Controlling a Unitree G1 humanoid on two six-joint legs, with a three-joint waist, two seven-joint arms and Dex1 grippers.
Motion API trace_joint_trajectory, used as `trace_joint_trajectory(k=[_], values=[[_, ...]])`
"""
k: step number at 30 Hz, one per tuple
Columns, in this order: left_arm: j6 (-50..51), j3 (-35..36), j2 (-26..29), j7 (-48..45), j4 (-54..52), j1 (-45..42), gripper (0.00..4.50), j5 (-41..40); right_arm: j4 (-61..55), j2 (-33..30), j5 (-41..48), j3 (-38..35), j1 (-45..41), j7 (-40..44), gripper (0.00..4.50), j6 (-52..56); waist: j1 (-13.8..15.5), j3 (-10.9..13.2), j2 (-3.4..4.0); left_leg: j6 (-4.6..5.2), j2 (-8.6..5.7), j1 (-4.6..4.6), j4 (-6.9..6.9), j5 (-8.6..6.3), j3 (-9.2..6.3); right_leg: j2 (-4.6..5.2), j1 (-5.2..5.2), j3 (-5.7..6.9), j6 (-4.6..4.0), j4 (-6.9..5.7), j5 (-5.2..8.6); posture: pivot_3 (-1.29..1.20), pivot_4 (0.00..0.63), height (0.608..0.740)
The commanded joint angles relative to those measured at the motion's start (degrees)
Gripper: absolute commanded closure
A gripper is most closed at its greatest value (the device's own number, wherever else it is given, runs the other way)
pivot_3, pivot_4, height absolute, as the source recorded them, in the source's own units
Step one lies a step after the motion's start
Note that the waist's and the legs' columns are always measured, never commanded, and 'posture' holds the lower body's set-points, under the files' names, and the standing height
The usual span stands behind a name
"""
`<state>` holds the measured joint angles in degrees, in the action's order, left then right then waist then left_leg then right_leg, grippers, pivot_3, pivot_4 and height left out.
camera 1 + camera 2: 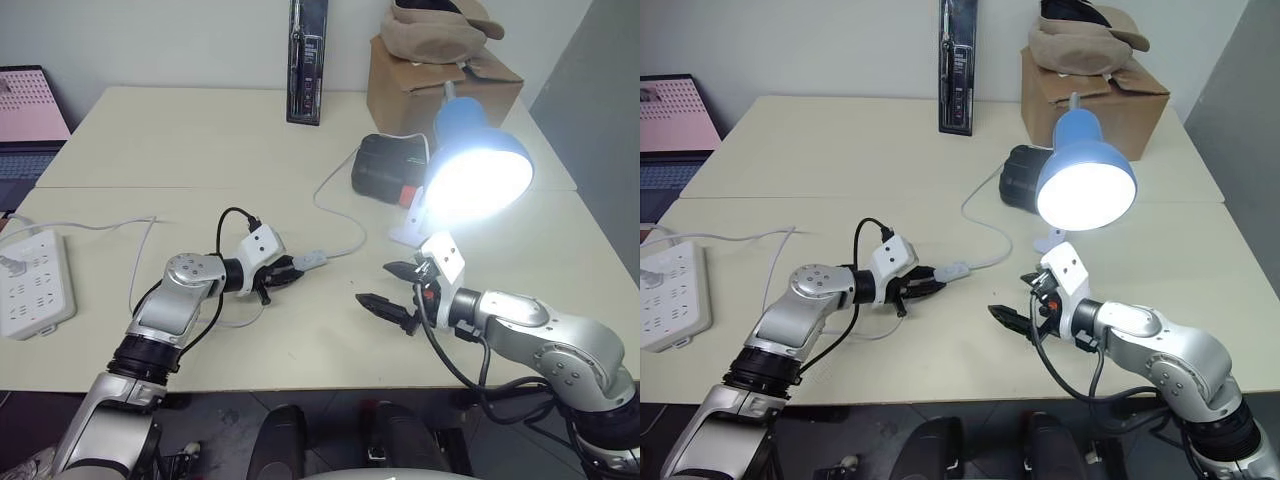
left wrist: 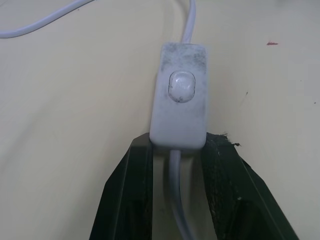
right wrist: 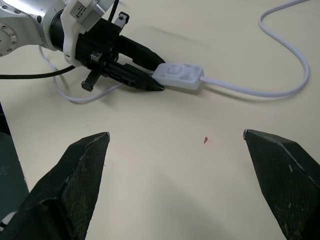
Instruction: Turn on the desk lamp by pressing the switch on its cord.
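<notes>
The desk lamp (image 1: 480, 165) stands at the right of the table, its blue shade tipped toward me and its bulb glowing brightly. Its thin white cord (image 1: 335, 205) loops across the tabletop to the small white switch (image 2: 180, 100), which lies flat with its button facing up. My left gripper (image 1: 298, 270) is shut on the near end of the switch, one black finger (image 2: 132, 190) on each side. My right gripper (image 1: 385, 285) hovers a little to the right of the switch, open wide with nothing between its fingers (image 3: 80, 170).
A white power strip (image 1: 35, 285) lies at the table's left edge. Behind the lamp are a black box (image 1: 385, 165), a cardboard box (image 1: 440, 85) with cloth on top, and a tall black package (image 1: 305, 60) against the wall.
</notes>
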<state>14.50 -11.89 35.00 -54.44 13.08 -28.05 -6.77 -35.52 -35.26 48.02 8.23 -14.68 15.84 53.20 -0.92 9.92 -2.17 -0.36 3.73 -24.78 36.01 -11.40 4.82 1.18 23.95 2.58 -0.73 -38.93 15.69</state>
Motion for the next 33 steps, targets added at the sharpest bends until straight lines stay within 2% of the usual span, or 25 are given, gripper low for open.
trace_joint_trajectory(k=[1, 6, 7, 12, 18, 23, 28, 33], values=[[-1.7, 1.0, -0.3, -0.1, 0.5, -0.5, 2.43, 0.4, -2.4, -0.7, -2.2, -0.5, 0.4, 2.1, 0.00, -1.3, 0.2, 0.0, 0.00, 0.00, 0.00, 0.00, 0.03, 0.00, 0.00, 0.00, -0.01, 0.00, 0.03, 0.00, -0.02, 0.00, 0.150, 0.740], [-0.5, 3.1, 1.3, -1.3, -3.1, 0.9, 1.23, -1.1, -2.1, -3.1, -7.2, 0.9, 0.5, 6.3, 0.00, -3.1, 0.2, 0.0, 0.00, 0.00, -0.01, 0.00, 0.03, 0.00, 0.03, 0.00, 0.00, -0.04, 0.04, 0.01, -0.03, 0.00, 0.150, 0.740], [0.3, 3.9, 1.7, -1.2, -4.5, 1.4, 1.10, -1.7, -1.6, -3.6, -8.2, 1.2, 0.5, 7.3, 0.00, -3.8, 0.2, 0.0, 0.00, 0.00, 0.00, 0.00, 0.03, 0.00, 0.03, 0.00, 0.01, -0.04, 0.04, 0.01, -0.03, 0.00, 0.150, 0.740], [4.3, 10.3, 4.1, -0.2, -12.9, 5.0, 0.02, -5.7, 0.4, -5.1, -12.2, 1.6, 0.5, 12.4, 0.00, -7.6, 0.2, 0.0, 0.00, 0.00, 0.02, -0.01, 0.00, 0.00, 0.02, -0.02, 0.04, -0.04, 0.04, 0.01, -0.02, 0.00, 0.150, 0.740], [14.3, 24.1, 10.1, 2.5, -27.2, 16.3, 0.02, -12.0, 7.0, -7.8, -17.5, -1.2, 0.8, 22.4, 0.00, -18.9, -0.1, 0.0, 0.00, 0.00, 0.03, 0.01, 0.01, 0.00, 0.04, -0.01, 0.03, -0.06, 0.04, 0.01, -0.02, 0.00, 0.150, 0.740], [20.7, 35.8, 13.2, 1.1, -34.6, 27.9, 0.02, -18.2, 13.2, -10.0, -20.1, -4.2, 0.8, 29.2, 0.00, -25.5, -0.2, 0.0, 0.00, -0.01, 0.03, 0.02, 0.03, 0.00, 0.05, 0.01, 0.02, -0.05, 0.03, 0.01, -0.02, 0.00, 0.150, 0.740], [22.7, 40.1, 13.5, 0.8, -38.0, 34.7, 0.02, -21.1, 16.3, -11.2, -23.2, -4.3, 1.1, 33.5, 0.00, -30.0, 0.4, 0.0, 0.01, -0.01, 0.03, 0.07, 0.04, 0.00, 0.02, 0.04, 0.00, 0.00, 0.02, -0.01, -0.02, 0.00, 0.150, 0.740], [23.3, 37.1, 12.7, 2.2, -38.7, 33.2, 0.02, -22.8, 16.6, -10.0, -25.0, -3.2, 0.2, 34.6, 0.00, -31.1, 1.0, 0.0, 0.00, -0.02, 0.03, 0.07, 0.04, 0.00, 0.01, 0.05, -0.01, 0.01, 0.00, -0.02, -0.02, 0.00, 0.150, 0.740]])
